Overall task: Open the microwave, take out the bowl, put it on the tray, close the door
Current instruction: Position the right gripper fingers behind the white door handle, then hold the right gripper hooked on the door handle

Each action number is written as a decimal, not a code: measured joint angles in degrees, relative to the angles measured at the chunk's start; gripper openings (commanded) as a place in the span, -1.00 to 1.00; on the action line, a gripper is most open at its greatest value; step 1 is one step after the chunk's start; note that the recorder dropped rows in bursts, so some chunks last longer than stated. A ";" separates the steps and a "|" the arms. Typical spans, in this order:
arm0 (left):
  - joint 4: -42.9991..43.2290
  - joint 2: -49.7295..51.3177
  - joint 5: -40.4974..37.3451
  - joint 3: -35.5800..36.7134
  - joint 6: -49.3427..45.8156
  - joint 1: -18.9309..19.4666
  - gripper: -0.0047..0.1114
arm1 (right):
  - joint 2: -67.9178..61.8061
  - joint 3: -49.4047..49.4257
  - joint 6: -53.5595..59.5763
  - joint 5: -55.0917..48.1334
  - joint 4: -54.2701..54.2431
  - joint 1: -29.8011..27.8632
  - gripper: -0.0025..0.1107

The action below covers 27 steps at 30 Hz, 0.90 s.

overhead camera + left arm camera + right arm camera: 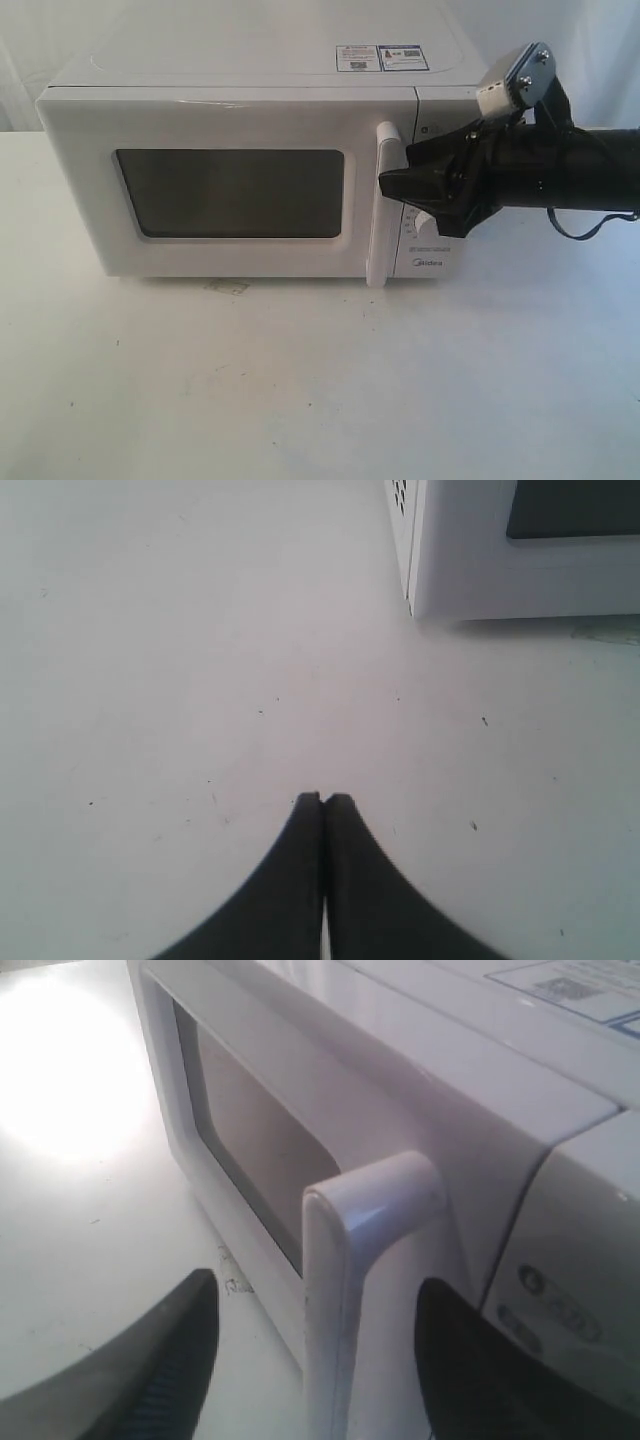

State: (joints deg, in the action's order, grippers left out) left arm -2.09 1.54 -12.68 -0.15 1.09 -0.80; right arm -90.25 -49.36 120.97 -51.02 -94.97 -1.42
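Observation:
The white microwave stands at the back of the table with its door closed; the dark window hides the inside, so the bowl is out of view. My right gripper comes in from the right at the tall white handle. In the right wrist view it is open, its fingers standing on either side of the handle without touching it. My left gripper is shut on nothing, well above the bare table, off the microwave's corner.
No tray shows in any view. Stickers lie on the microwave's top. A control panel with a knob sits right of the handle, partly behind my right arm. White table stretches in front.

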 measured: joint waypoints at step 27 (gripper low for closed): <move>0.00 0.00 0.00 0.00 0.00 0.00 -0.92 | -3.88 -3.36 -0.21 3.26 1.64 5.00 -0.25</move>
State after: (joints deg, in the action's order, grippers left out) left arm -2.09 1.54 -12.68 -0.15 1.09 -0.80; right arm -94.13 -52.72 120.77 -47.76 -93.33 3.58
